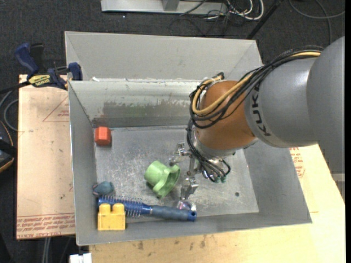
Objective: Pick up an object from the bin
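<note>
My gripper (185,178) hangs low over the middle of the bin, under the orange wrist cover, and its fingers stand open. One fingertip (180,153) is towards the back, the other (186,201) towards the front. A green cup-shaped thing (160,177) lies on its side just left of the gripper, its right edge close to the gap between the fingers. I cannot tell whether they touch it. A blue brush (156,210) lies along the front wall, its right end just under the front fingertip.
A yellow toy brick (111,218) sits at the front left against the brush's bristles. A small grey-blue lump (103,188) lies just behind it. An orange-red block (102,136) rests at the back left. The arm covers the bin's right half.
</note>
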`<act>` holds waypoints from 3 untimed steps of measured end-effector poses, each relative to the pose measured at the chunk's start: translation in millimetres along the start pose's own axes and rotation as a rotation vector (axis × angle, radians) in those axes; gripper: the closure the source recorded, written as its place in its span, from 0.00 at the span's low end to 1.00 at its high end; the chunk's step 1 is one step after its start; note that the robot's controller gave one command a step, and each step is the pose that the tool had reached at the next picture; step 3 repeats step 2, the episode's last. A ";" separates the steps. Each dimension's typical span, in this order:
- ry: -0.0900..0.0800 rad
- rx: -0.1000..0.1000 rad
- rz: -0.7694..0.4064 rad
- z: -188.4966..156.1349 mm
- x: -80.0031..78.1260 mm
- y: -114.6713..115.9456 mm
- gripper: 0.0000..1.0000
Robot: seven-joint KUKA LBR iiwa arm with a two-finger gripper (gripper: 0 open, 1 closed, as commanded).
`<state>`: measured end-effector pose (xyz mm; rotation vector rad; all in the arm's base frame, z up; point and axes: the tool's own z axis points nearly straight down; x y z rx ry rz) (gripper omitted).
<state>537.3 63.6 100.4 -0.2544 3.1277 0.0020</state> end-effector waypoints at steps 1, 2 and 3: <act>0.002 0.000 0.001 -0.4 -0.3 -0.3 1.00; -0.005 0.000 0.018 -108.6 15.4 19.4 1.00; -0.005 0.000 0.018 -108.6 15.4 19.4 1.00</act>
